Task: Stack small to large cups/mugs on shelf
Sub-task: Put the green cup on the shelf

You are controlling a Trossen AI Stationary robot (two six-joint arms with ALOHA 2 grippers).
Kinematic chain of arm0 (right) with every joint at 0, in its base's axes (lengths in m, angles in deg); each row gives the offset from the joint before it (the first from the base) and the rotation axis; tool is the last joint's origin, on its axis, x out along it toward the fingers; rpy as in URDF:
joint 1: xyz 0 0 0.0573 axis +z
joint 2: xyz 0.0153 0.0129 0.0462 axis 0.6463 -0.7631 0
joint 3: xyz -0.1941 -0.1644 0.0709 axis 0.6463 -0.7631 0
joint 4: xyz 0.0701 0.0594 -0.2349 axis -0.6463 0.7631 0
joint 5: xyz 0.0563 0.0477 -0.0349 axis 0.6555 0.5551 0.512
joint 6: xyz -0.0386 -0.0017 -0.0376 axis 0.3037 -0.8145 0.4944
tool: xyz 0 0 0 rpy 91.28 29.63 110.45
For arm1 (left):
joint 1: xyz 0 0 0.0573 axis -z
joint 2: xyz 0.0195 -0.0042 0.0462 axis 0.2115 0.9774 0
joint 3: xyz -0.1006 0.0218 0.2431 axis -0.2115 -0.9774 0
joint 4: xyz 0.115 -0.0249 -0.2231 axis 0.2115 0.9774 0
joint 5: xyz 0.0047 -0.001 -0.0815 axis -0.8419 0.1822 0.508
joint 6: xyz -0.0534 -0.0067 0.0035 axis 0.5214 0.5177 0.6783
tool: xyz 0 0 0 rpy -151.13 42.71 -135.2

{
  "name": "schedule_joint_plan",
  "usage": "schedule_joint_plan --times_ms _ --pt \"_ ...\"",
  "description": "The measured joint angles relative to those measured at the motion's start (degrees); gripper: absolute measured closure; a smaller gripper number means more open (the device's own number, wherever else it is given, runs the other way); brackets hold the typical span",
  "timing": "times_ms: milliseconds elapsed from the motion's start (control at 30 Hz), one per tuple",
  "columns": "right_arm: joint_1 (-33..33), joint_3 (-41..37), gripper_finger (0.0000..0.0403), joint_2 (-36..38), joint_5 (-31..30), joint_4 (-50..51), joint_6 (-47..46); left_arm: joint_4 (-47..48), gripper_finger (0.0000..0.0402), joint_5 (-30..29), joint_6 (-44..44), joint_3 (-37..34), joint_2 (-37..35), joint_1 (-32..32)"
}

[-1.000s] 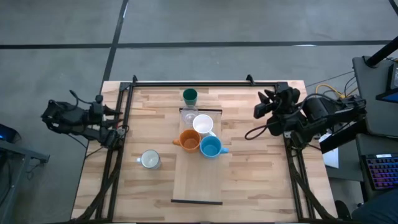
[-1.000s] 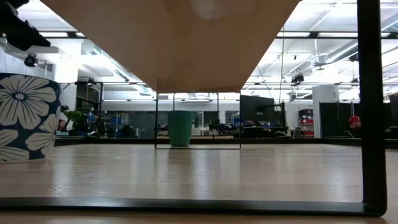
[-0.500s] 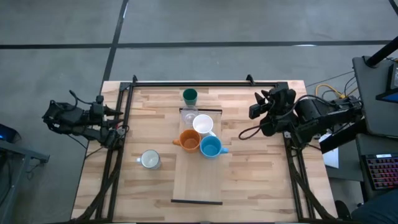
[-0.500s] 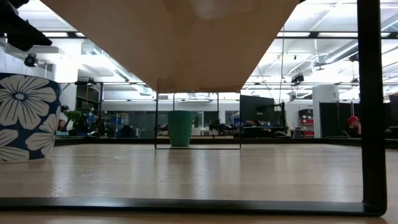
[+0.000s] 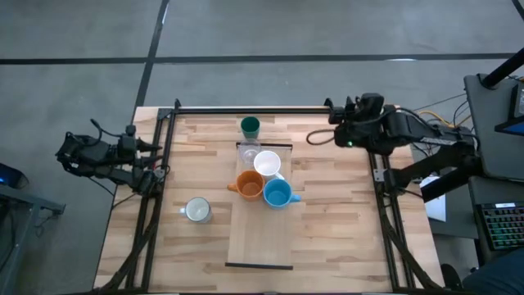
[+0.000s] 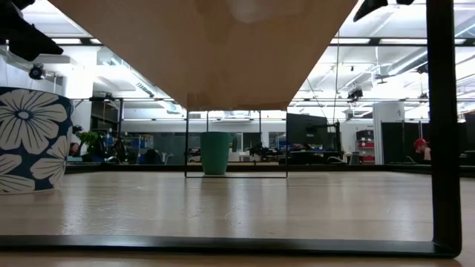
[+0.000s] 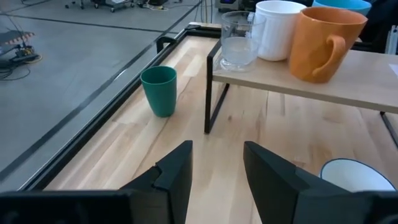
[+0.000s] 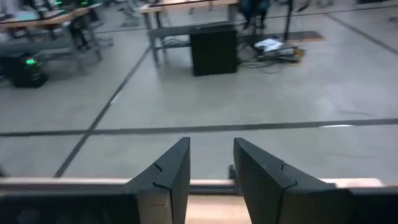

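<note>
Both claws look apart to me, empty, right gripper (image 5: pixel 331 117) over far right table corner, left gripper (image 7: pixel 216 177) parked over left edge, shelf (image 5: pixel 260 238) mid-table, pale wood, carrying glass (image 5: pixel 248 153), white mug (image 5: pixel 267 164), orange mug (image 5: pixel 250 184), blue mug (image 5: pixel 277 194), green cup (image 5: pixel 250 126) behind it, grey-white mug (image 5: pixel 197 211) left, flowered side cut off in low view.

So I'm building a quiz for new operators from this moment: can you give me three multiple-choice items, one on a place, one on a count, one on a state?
1. Where does the dark green cup stand?
A. on the shelf
B. on the tabletop beyond the shelf's far end
C. in a gripper

2. How many cups stand on the shelf?
A. two
B. four
C. six

3. How is the left gripper?
A. shut on the orange mug
B. open, empty
C. shut on the clear glass

Key: B, the high view shows it on the planks by the shelf's end; B, clear glass, white mug, orange mug, light blue mug; B, its jaws stand apart with nothing between.
</note>
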Motion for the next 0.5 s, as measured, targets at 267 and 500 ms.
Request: schedule_joint_plan --times_ms 267,500 --pt "-6.3 0.0 0.0285 -1.9 0.1 -4.4 9.0 -1.5 0.0272 -5.0 0.5 -0.1 0.0 0.0" --pt "-12.4 0.0 0.0287 -2.3 4.5 -13.4 23.0 -2.9 0.0272 -11.5 2.1 -0.3 0.1 0.0"
